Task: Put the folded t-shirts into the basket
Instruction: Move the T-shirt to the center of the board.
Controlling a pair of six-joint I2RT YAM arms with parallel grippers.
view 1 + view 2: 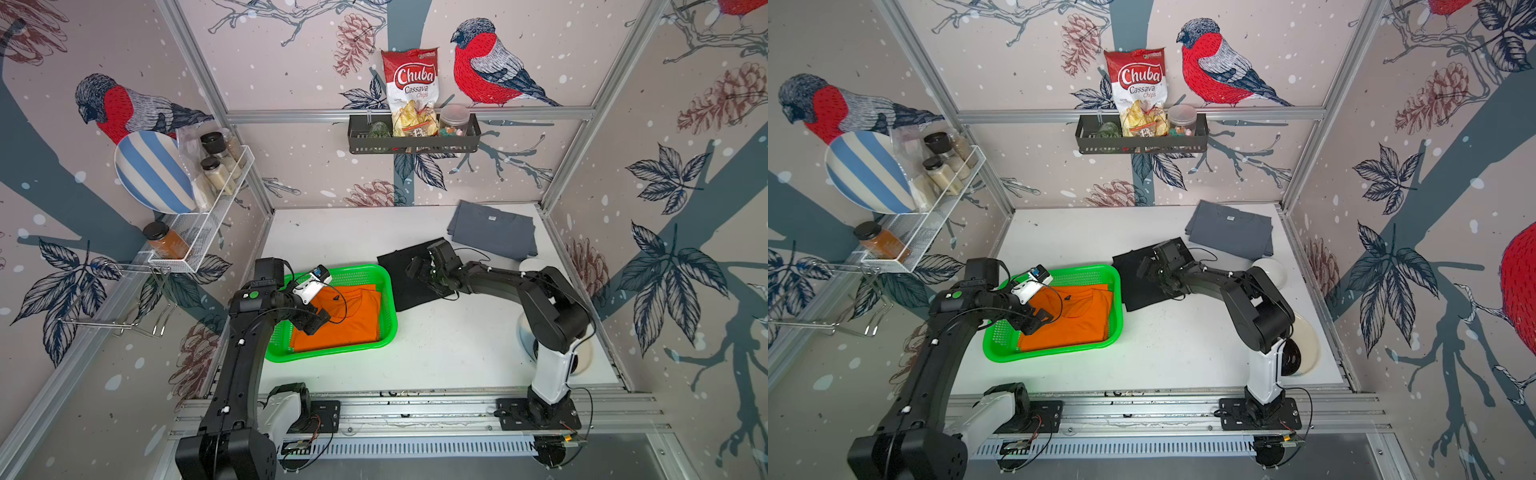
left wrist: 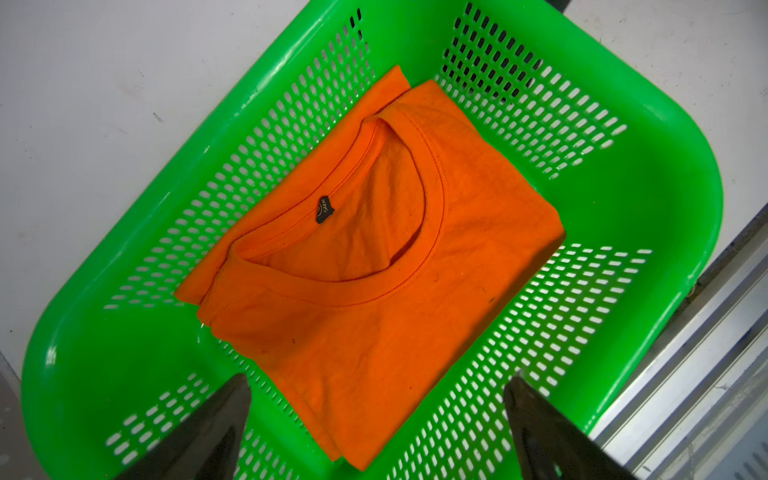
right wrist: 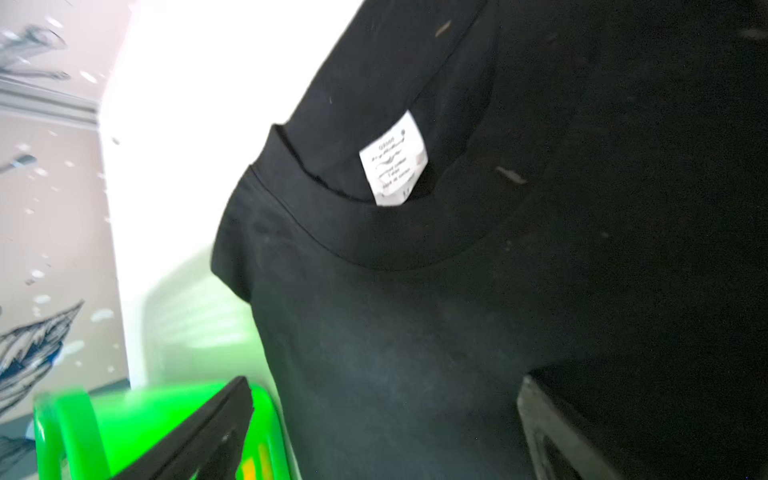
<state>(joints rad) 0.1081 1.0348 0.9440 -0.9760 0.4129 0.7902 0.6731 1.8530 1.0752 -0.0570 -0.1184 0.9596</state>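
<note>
Left gripper hovers wide apart and empty over the orange t-shirt lying in the basket. Right gripper, equally spread, holds nothing above the black t-shirt on the surface beside the basket; grey t-shirt lies farther back.

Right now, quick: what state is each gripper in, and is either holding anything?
Left gripper: open, holding nothing, above the orange shirt in the basket.
Right gripper: open, holding nothing, over the black shirt.
</note>
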